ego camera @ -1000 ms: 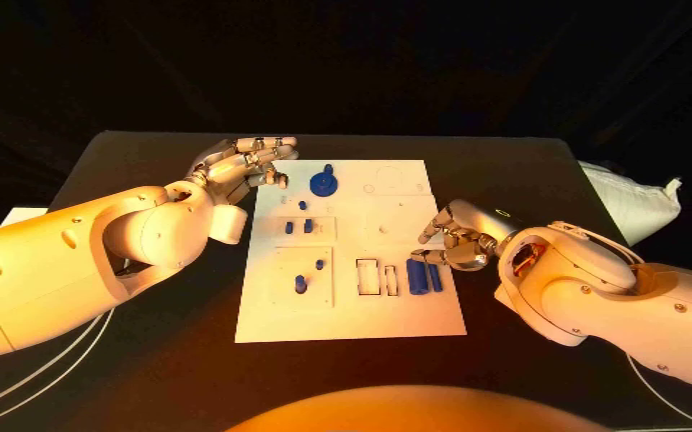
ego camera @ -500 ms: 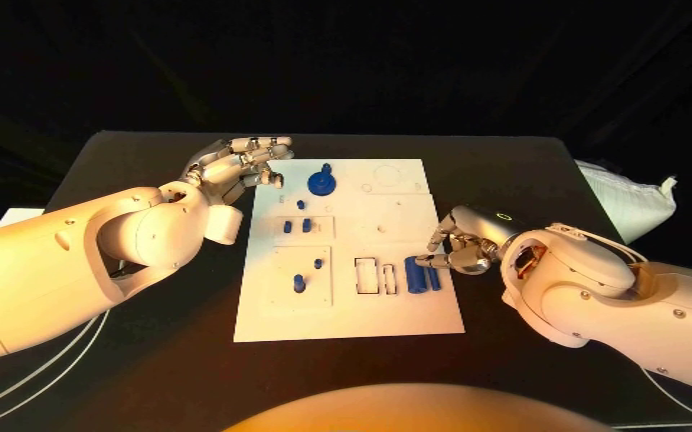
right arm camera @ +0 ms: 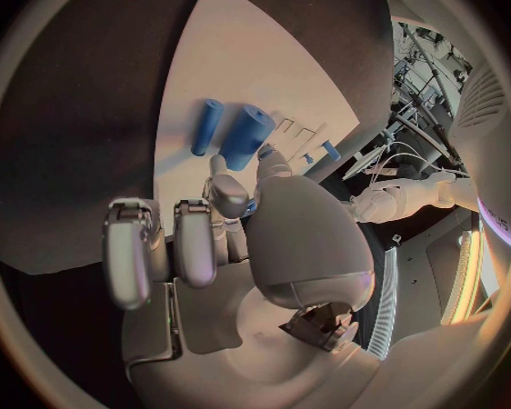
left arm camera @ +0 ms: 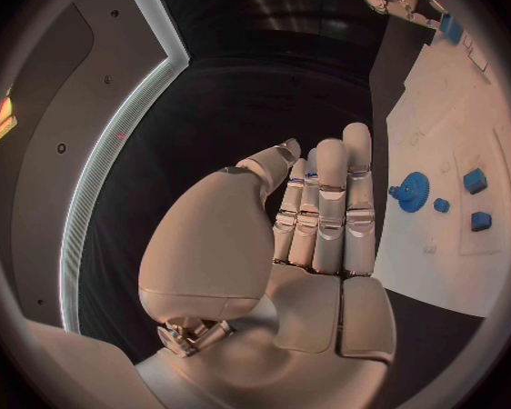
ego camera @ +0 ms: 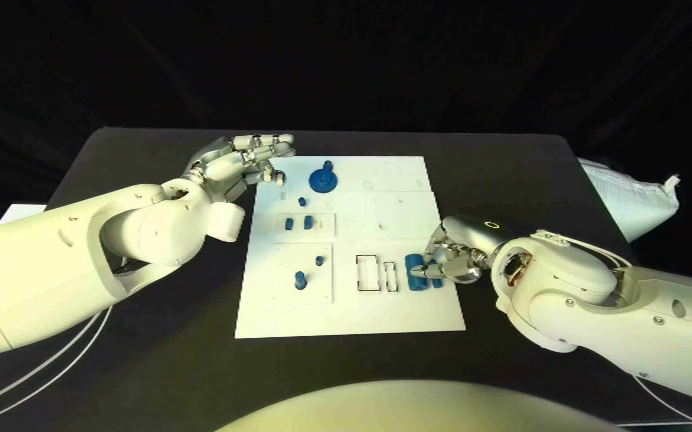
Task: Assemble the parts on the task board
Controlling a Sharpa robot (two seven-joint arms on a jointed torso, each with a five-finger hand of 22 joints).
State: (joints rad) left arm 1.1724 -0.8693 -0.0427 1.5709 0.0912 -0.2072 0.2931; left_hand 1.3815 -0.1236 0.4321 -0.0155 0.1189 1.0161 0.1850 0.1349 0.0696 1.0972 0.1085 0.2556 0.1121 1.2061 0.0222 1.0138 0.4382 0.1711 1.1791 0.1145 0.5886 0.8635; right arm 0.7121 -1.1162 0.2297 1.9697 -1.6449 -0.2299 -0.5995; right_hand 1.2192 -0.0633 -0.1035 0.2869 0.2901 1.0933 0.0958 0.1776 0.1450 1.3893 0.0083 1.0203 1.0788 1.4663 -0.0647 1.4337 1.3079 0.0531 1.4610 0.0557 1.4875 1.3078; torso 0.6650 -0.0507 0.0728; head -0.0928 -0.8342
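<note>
From the head, my left hand hovers with fingers loosely curled, holding nothing, just off the far left corner of the task board on the black table. My right hand sits at the board's right edge, fingertips down on the blue cylinders. At my left wrist, fingers stand straight and together beside the blue disc. At my right wrist, thumb and a finger touch a blue cylinder; whether they pinch it, I cannot tell.

You have the black table under everything, and a white cloth-like bundle lying off its right edge. Thin white cables curve over its near left corner.
</note>
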